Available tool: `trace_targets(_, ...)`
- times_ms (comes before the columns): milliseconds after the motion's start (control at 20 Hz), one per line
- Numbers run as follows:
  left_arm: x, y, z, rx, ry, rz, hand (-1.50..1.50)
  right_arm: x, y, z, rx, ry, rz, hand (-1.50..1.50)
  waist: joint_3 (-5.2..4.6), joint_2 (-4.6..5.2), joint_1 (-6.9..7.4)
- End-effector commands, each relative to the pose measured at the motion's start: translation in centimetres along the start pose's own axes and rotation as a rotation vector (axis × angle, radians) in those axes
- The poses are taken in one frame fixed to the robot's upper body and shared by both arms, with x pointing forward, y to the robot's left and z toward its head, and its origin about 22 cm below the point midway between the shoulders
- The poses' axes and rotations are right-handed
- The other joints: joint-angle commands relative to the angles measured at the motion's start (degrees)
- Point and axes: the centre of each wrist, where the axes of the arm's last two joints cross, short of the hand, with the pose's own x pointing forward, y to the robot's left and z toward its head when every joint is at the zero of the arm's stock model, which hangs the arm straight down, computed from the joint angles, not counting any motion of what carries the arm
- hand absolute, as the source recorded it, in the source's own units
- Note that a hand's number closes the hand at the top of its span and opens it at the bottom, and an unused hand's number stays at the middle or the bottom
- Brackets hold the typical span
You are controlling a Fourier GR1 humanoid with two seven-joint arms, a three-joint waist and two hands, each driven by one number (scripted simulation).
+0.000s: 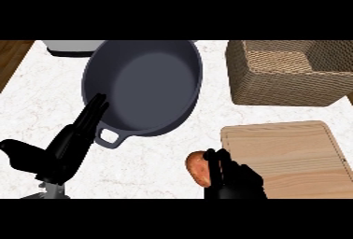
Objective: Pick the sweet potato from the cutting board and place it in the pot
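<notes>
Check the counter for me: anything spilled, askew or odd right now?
Nothing spilled or damaged. The sweet potato is off the cutting board, held by the right hand just left of the board. The pot sits upright and empty, left hand open beside its handle. The wicker basket looks undisturbed.

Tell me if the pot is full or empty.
Empty: the pot's bare dark floor shows; the sweet potato is outside, in the right hand.

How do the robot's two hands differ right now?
The right hand is curled round the sweet potato beside the cutting board; the left hand holds nothing. The left hand's fingers are straight, reaching toward the pot. Both are black.
</notes>
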Motion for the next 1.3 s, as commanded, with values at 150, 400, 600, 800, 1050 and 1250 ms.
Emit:
trace_targets(150,-2.6,-1.0,-0.2,-0.056,0.143,0.057,0.00,2.8,-5.9,-1.2,-0.018,0.091,-0.273,1.50,-0.72,1.21,1.31)
trace_targets(400,-2.6,-1.3,-0.4,-0.086,0.147,0.045,0.00,3.5,-6.8,-4.1,-0.011,0.103,-0.297,1.50,-0.81,1.56,2.30)
trace_targets(600,-2.2,-1.0,-0.3,-0.078,0.145,0.036,0.00,5.0,-6.6,-7.4,-0.004,0.115,-0.280,1.50,-0.75,1.45,3.24)
trace_targets(800,-2.7,-3.0,-1.2,-0.120,0.138,0.038,0.00,6.8,-5.0,-10.8,0.018,0.126,-0.296,1.50,-0.75,2.04,3.89)
trace_targets(1050,-2.7,-2.4,-1.0,-0.119,0.146,0.039,0.00,8.2,-4.4,-16.6,0.067,0.123,-0.271,1.50,-0.70,2.29,4.80)
trace_targets(1250,-1.5,-3.4,-2.3,-0.137,0.133,0.052,0.00,10.5,-3.7,-18.9,0.076,0.101,-0.269,1.50,-0.66,2.24,4.82)
